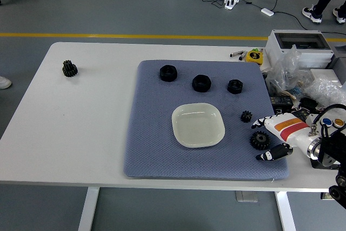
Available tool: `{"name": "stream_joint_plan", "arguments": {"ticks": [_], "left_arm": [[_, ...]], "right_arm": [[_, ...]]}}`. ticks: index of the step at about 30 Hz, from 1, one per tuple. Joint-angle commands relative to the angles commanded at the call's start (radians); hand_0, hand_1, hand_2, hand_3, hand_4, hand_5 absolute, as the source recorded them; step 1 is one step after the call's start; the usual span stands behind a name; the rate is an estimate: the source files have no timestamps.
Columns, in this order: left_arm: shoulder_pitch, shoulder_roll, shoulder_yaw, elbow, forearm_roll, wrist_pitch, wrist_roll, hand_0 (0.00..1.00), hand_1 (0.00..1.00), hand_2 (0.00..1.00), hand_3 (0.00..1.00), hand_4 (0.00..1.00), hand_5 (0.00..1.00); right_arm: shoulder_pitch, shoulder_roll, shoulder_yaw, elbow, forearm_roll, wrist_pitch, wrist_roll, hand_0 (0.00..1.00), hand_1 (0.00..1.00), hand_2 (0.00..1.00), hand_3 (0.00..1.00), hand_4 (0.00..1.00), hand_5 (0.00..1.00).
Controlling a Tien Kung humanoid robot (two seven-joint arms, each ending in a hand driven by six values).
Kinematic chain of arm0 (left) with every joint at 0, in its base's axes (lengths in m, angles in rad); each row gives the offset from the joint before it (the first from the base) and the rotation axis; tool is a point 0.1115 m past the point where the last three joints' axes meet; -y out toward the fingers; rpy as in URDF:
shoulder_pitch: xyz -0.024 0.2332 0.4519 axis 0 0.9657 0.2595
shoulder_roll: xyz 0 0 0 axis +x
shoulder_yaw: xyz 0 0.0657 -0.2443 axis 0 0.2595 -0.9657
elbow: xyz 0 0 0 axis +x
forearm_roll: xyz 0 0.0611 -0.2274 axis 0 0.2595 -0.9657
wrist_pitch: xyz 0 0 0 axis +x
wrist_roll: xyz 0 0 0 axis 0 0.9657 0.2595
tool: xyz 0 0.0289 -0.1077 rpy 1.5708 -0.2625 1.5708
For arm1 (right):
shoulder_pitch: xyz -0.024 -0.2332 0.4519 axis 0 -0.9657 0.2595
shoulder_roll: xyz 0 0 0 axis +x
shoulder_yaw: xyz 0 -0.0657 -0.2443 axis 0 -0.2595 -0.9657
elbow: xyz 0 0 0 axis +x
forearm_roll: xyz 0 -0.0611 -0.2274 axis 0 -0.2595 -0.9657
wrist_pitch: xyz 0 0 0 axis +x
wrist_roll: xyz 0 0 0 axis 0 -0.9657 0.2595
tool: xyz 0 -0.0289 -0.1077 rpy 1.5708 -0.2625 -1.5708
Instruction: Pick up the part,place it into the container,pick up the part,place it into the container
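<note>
Now right hand (278,136) open, empty, beside two small gears (260,140) on blue mat (151,133); dish (198,125) empty.

Illumination is bright, even and diffuse, with no single directional source identifiable. The white table (97,128) renders near full brightness without clipping. Shadows are soft and short: a faint dark fringe sits under the near edge of the blue mat (157,150), and small shadows lie close beneath the black parts (201,83) on it. The cream container (198,125) shows a mild sheen along its rim but no hard glare. The clear plastic bags (294,71) at the right carry scattered bright highlights. Focus is acceptable across the frame; fine detail is soft from low resolution. No motion blur is evident. Table edges appear straight, with perspective convergence only.
</note>
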Motion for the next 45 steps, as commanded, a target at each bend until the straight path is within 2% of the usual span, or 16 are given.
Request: {"name": "stream_joint_plan", "arguments": {"ticks": [3,4,9,10,21,22,26,27,28,37,43,45], "left_arm": [[-0.001,0.001,0.008,0.0,-0.005,-0.001,-0.001,0.794,0.844,0.897,0.852,0.8,0.635],[-0.002,0.001,0.01,0.0,-0.006,0.0,-0.001,0.793,0.842,0.895,0.852,0.8,0.636],[-0.004,0.001,0.018,0.0,-0.012,0.0,-0.003,0.793,0.842,0.895,0.852,0.8,0.636],[-0.004,0.001,0.02,0.0,-0.014,0.0,-0.003,0.792,0.841,0.893,0.849,0.798,0.638],[-0.006,0.001,0.023,0.0,-0.014,0.001,-0.003,0.789,0.839,0.891,0.846,0.798,0.641],[-0.006,0.001,0.023,0.0,-0.014,0.001,-0.003,0.788,0.838,0.889,0.847,0.797,0.642],[-0.006,0.002,0.021,0.0,-0.009,0.001,-0.002,0.788,0.838,0.889,0.847,0.797,0.642],[-0.006,0.002,0.019,0.0,-0.007,0.001,-0.001,0.788,0.838,0.889,0.847,0.797,0.642],[-0.007,0.001,0.018,0.0,-0.005,0.001,-0.001,0.786,0.837,0.889,0.846,0.796,0.643],[-0.009,0.003,0.024,0.0,-0.007,0.001,-0.002,0.785,0.835,0.888,0.846,0.796,0.642],[-0.007,0.004,0.024,0.0,-0.007,0.002,-0.001,0.784,0.833,0.885,0.843,0.795,0.644],[-0.007,0.004,0.026,0.0,-0.007,0.002,0.0,0.784,0.833,0.885,0.843,0.795,0.644]], "right_arm": [[0.014,0.0,-0.012,-0.019,0.027,-0.009,0.004,0.575,0.636,0.685,0.658,0.976,0.356],[0.019,0.0,-0.015,-0.026,0.036,-0.009,0.004,0.539,0.604,0.614,0.584,0.845,0.308],[0.03,-0.002,-0.026,-0.04,0.067,-0.017,0.007,0.539,0.604,0.614,0.584,0.845,0.308],[0.031,-0.001,-0.027,-0.042,0.071,-0.018,0.008,0.488,0.531,0.553,0.522,0.738,0.265],[0.033,0.0,-0.036,-0.058,0.091,-0.019,0.009,0.45,0.512,0.539,0.508,0.723,0.268],[0.033,-0.001,-0.036,-0.058,0.092,-0.02,0.009,0.362,0.454,0.495,0.486,0.704,0.266],[0.033,-0.002,-0.036,-0.055,0.098,-0.021,0.01,0.362,0.454,0.495,0.486,0.704,0.266],[0.032,-0.004,-0.035,-0.052,0.099,-0.022,0.01,0.362,0.454,0.495,0.486,0.704,0.266],[0.032,-0.005,-0.034,-0.049,0.099,-0.023,0.009,0.3,0.413,0.463,0.475,0.688,0.275],[0.03,-0.02,-0.014,0.018,0.099,-0.029,0.004,0.279,0.405,0.456,0.472,0.679,0.271],[0.038,-0.019,-0.011,0.09,0.091,-0.033,-0.007,0.278,0.398,0.452,0.471,0.673,0.274],[0.061,-0.016,-0.03,0.12,0.094,-0.031,-0.012,0.278,0.398,0.452,0.471,0.673,0.274]]}}
